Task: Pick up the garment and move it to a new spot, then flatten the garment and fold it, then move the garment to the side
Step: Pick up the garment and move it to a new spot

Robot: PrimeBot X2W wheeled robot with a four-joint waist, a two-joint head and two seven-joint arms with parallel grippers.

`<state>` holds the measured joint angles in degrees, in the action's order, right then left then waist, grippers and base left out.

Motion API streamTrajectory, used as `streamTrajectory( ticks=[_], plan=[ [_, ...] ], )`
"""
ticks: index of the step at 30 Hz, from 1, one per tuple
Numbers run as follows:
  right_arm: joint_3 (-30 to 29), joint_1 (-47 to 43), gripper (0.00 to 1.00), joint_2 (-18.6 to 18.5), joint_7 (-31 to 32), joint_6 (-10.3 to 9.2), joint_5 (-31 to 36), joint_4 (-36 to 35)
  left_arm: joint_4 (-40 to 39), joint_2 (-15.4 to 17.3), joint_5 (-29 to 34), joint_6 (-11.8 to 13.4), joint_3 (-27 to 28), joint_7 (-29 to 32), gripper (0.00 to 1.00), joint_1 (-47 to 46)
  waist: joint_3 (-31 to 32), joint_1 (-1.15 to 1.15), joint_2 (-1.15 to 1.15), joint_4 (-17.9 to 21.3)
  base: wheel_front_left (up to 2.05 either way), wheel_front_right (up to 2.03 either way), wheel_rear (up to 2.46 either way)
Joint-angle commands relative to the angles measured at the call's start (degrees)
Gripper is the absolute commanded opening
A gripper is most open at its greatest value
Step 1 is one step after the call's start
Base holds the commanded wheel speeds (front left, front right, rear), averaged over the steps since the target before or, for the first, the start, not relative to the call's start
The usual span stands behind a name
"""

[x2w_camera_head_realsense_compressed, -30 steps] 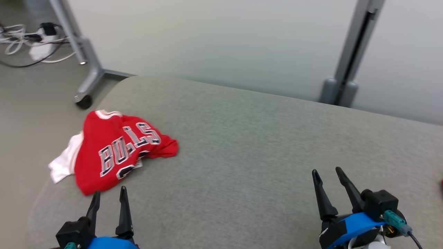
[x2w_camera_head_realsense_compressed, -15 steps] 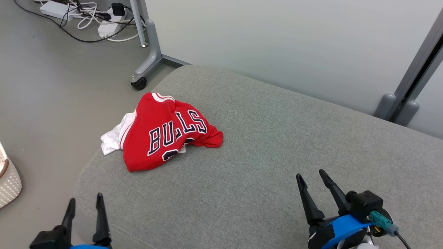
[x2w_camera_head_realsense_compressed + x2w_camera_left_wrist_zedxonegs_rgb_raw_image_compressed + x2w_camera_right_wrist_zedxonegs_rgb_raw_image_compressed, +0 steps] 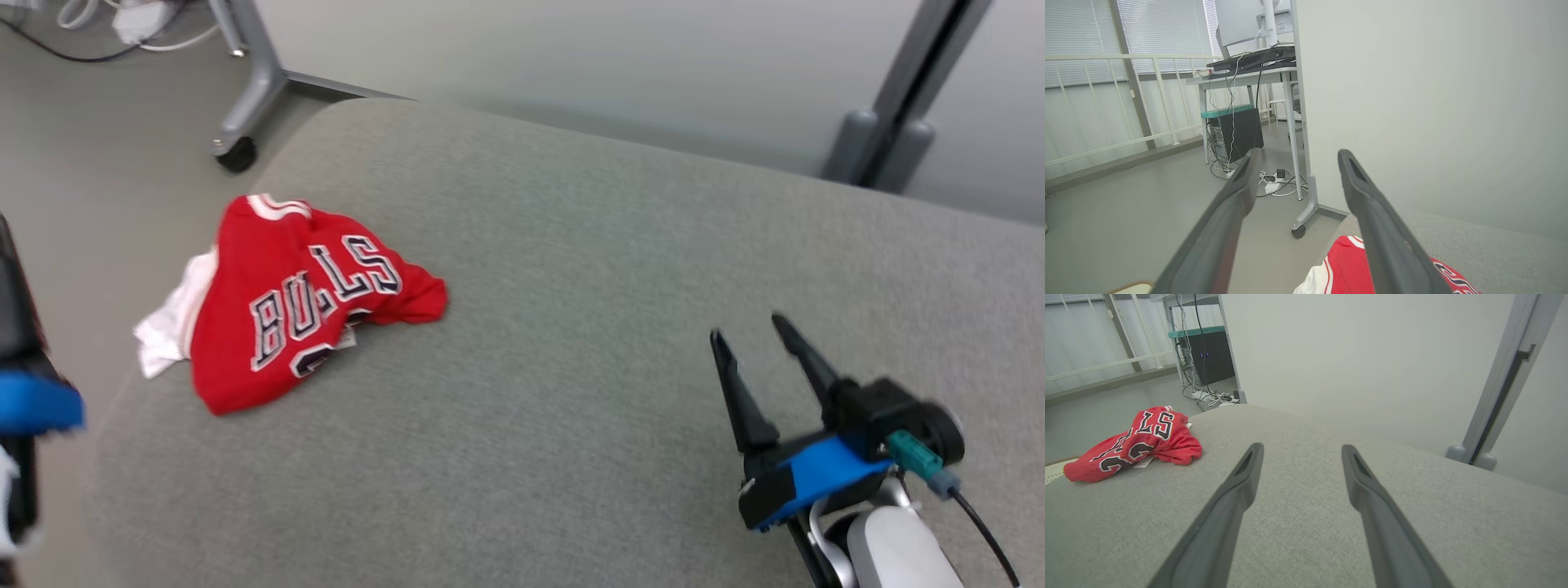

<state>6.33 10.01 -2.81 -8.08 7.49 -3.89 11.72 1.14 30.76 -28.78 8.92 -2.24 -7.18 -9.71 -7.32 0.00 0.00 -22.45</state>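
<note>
Currently garment [image 3: 302,318] crumpled on grey cushion [image 3: 571,327] by wall [image 3: 571,49]; left pincer [image 3: 1298,153], right pincer [image 3: 746,327] spread.

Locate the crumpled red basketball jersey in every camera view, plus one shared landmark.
Head view: the crumpled red basketball jersey lies left of centre, mid-height.
Left wrist view: jersey at the bottom edge, right of centre.
Right wrist view: jersey at the left, mid-height.
Shared landmark: the grey fabric cushion beneath it.
</note>
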Motion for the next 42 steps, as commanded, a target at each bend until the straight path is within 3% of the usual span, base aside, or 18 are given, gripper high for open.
streamTrajectory(
  ticks=[1,5,12,20,25,26,27,28,30,42],
  plan=[
    [-0.5,1.9,1.00,-0.1,1.0,0.01,1.5,-2.2,0.0,1.8,-0.7,-1.1,0.5,2.4,1.00,-4.9,-1.8,0.00,0.00,1.2,0.00,0.00,0.00],
    [-0.2,4.7,1.00,-0.1,3.9,0.01,4.1,-7.0,4.7,4.3,-4.2,-3.6,1.1,8.3,1.00,-16.3,-6.4,0.00,0.00,4.5,0.00,0.00,0.00],
    [0.7,7.6,1.00,-0.1,7.3,0.01,7.0,-12.4,18.7,3.6,-11.4,-7.4,0.0,19.2,1.00,-28.8,-13.1,0.00,0.00,8.6,0.00,0.00,0.00],
    [-0.5,8.3,1.00,-0.1,9.9,0.01,9.7,-17.1,34.1,0.2,-14.8,-13.4,-6.1,28.8,1.00,-33.0,-19.4,0.00,0.00,10.6,0.00,0.00,0.00],
    [-0.8,8.4,1.00,-0.1,10.5,0.01,10.6,-18.8,39.6,-0.2,-15.3,-15.0,-9.1,33.7,1.00,-33.7,-21.8,0.00,0.00,10.6,0.00,0.00,0.00],
    [-0.9,8.4,1.00,-0.1,10.5,0.01,10.7,-18.9,40.3,0.0,-15.2,-15.2,-9.5,34.2,0.96,-33.9,-22.0,0.00,0.00,10.5,0.00,0.00,0.00],
    [-0.9,8.4,1.00,-0.1,10.5,0.01,10.6,-19.0,40.9,0.1,-15.2,-15.3,-9.8,34.3,0.63,-34.2,-22.1,0.00,0.00,10.5,0.00,0.00,0.00],
    [-0.8,8.5,1.00,-0.1,10.5,0.01,10.4,-19.0,41.4,0.1,-15.3,-15.5,-10.0,34.2,0.38,-34.3,-22.2,0.00,0.00,10.5,0.00,0.00,0.00],
    [-0.6,8.6,1.00,-0.1,10.2,0.01,9.9,-18.9,41.7,0.3,-15.3,-15.7,-10.1,32.7,0.00,-34.9,-22.3,0.00,0.00,10.4,0.00,0.00,0.00],
    [-1.0,7.6,1.00,-0.1,6.7,0.01,6.0,-13.8,37.9,4.7,-11.9,-16.4,-10.7,18.1,0.00,-38.8,-15.1,0.00,0.00,11.5,0.00,0.00,0.00]
  ],
)
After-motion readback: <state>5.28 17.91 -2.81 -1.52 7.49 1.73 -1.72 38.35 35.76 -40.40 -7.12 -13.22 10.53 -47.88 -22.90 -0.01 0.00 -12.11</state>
